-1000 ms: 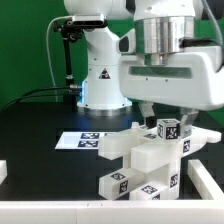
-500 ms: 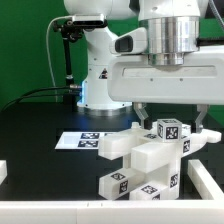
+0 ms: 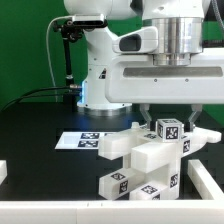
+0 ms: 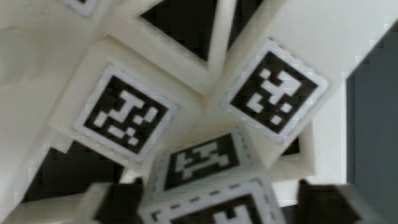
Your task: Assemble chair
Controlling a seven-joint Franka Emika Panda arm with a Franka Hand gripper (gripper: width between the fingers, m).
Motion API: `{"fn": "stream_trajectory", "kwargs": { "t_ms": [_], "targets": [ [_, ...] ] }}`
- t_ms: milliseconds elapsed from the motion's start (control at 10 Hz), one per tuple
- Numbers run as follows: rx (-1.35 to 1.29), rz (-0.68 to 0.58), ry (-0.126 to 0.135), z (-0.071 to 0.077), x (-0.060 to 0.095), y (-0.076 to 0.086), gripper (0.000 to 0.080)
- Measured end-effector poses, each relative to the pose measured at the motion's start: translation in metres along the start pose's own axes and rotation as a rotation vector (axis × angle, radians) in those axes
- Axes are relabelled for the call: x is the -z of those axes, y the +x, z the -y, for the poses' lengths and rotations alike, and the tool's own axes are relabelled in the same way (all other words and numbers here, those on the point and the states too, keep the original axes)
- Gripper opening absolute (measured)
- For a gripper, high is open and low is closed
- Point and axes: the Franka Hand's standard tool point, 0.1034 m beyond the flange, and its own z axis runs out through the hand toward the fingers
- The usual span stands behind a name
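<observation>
The gripper hangs just above the heap of white chair parts, which sits on the black table toward the exterior view's right, beside the marker board. Its fingers are partly open and hold nothing, straddling a tagged cube on top of the heap. The wrist view is filled with tagged white blocks, close and blurred.

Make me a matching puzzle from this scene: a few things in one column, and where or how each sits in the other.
1 claw
2 marker board
3 chair parts
4 table

A black, beneath everything
B hanging above the chair parts, fingers apart
C lying flat and thin on the table
D white tagged blocks heaped together

Pairs: 1-B, 2-C, 3-D, 4-A.
</observation>
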Motion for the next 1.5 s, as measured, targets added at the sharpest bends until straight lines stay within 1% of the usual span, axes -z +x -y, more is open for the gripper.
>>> {"fn": "stream_trajectory", "kwargs": {
  "t_ms": [100, 700, 800, 1200, 1400, 1500],
  "targets": [
    [-0.072, 0.0, 0.0, 0.0001, 0.0, 0.0, 0.0282],
    [-0.444, 0.002, 0.003, 0.0001, -0.0002, -0.0001, 0.0282],
    [-0.55, 0.003, 0.009, -0.0016, -0.0004, 0.0006, 0.0284],
    [-0.978, 0.014, 0.042, -0.0009, -0.0008, 0.0016, 0.0284],
    [-1.121, 0.026, 0.059, 0.0001, -0.0005, 0.0022, 0.0284],
    [-1.105, 0.026, 0.059, 0.0002, -0.0005, 0.0022, 0.0284]
  ]
}}
